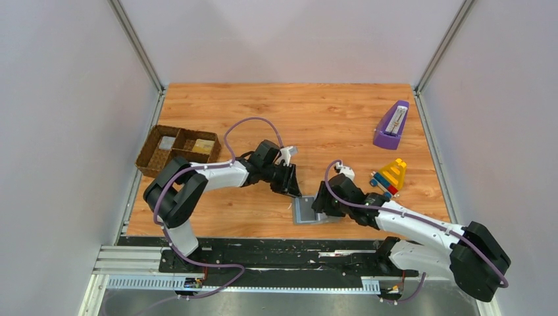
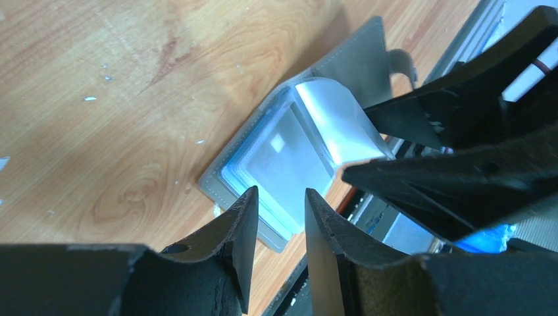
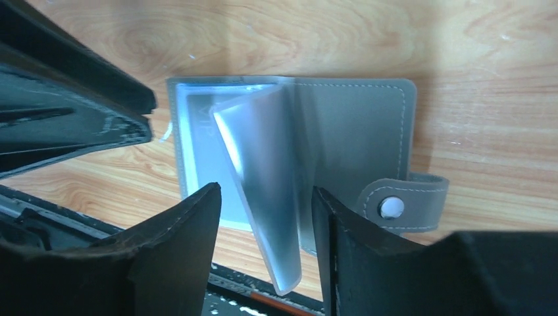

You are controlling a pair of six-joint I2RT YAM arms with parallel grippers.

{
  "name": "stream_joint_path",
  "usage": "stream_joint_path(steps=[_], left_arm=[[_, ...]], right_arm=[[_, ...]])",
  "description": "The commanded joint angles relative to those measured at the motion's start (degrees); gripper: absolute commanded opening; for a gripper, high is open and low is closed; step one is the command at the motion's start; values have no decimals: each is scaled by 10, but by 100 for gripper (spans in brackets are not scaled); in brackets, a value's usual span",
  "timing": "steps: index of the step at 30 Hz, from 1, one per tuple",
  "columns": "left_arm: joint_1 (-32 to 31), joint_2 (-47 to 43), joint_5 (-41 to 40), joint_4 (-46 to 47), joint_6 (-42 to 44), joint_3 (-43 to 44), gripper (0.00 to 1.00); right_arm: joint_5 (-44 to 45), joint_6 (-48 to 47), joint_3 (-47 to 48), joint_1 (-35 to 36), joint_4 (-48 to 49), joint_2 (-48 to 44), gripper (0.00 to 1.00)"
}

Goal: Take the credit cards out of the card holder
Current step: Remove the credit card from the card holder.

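Grey stitched card holder (image 3: 355, 131) with snap tab (image 3: 393, 207) lies open on woodgrain bench (image 1: 329, 118) near front edge, frosted plastic sleeve (image 3: 263, 151) upright between spread right pincer (image 3: 266, 191), left pincer (image 2: 279, 197) also spread.

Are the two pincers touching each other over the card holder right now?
Apart. The right wrist view shows a strip of bare table and the edge of the card holder between the left pincer and the right pincer.
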Motion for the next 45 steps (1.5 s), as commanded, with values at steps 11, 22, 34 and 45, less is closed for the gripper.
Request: stream_joint_path(steps=[11,22,34,45], left_arm=[[14,-50,-61,-17,3,-18,39],[74,-124,-84,-52,2,-69,37],[74,-142,-74,-52,6,-82,37],[74,-129,-69,-53,9,-85,37]], right_arm=[[31,23,209,57,-120,59,45],[4,21,229,105,-43,213,44],[72,47,219,105,-92,254,57],[112,39,209,106,-122,218,63]])
